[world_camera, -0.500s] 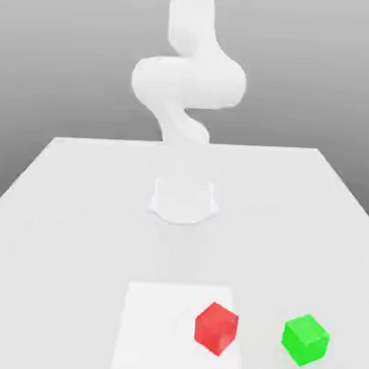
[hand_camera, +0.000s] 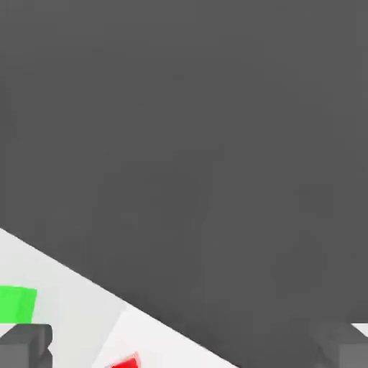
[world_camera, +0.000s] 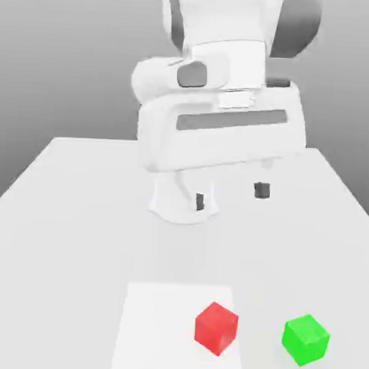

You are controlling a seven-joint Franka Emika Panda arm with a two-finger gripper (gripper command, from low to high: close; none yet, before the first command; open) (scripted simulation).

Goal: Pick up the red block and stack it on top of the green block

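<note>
1. White two-finger robot gripper [world_camera: 231, 200] hangs over there, spread wide, gripping nothing.
2. Small bright red cube [world_camera: 216, 329] sits on the white square sheet [world_camera: 162, 330], near the bright green cube [world_camera: 305, 340].

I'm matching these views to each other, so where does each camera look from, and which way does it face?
Exterior view: off the arm, facing the robot across the table from somewhat above; the arm and open gripper show, beyond the red block and green block.
Hand view: on the hand, looking out past the fingertips to the table and a dark expanse beyond its edge.
Shared: both blocks, the white sheet, the table and the fingers.
</note>
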